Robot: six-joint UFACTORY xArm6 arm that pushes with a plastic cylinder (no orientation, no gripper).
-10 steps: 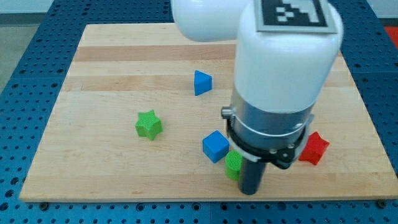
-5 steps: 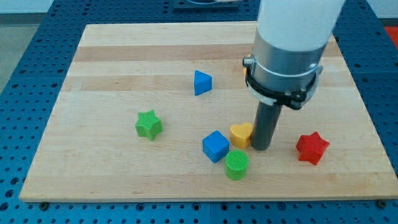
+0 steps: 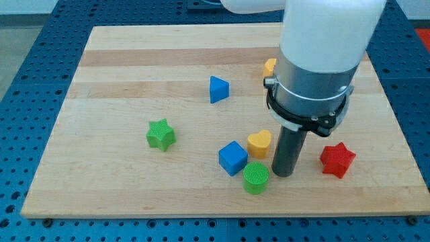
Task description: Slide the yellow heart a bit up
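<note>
Yellow heart-shaped plastic block (image 3: 259,143) lies in the lower middle part of the light wooden surface (image 3: 121,81), a little to the view's right of centre. My tip (image 3: 283,173) stands on the surface just beside the heart, at its right and slightly lower side; I cannot tell if it touches the heart. This arm carries no hand, only the straight dark rod, so nothing is gripped. A blue cube-shaped block (image 3: 233,158) sits just at the lower left of the heart, very close to it. A green ribbed cylinder block (image 3: 255,178) stands below the heart, near the tip on the tip's left. A red star-shaped block (image 3: 336,160) is at the view's right of the rod, apart from it. A green star-shaped block (image 3: 160,134) lies well apart at the view's left. A blue triangular block (image 3: 218,89) is higher, toward the view's top. A small orange block (image 3: 269,67), partly hidden behind the arm's large white and grey body (image 3: 322,60), shows at the upper right; its shape is not clear.
</note>
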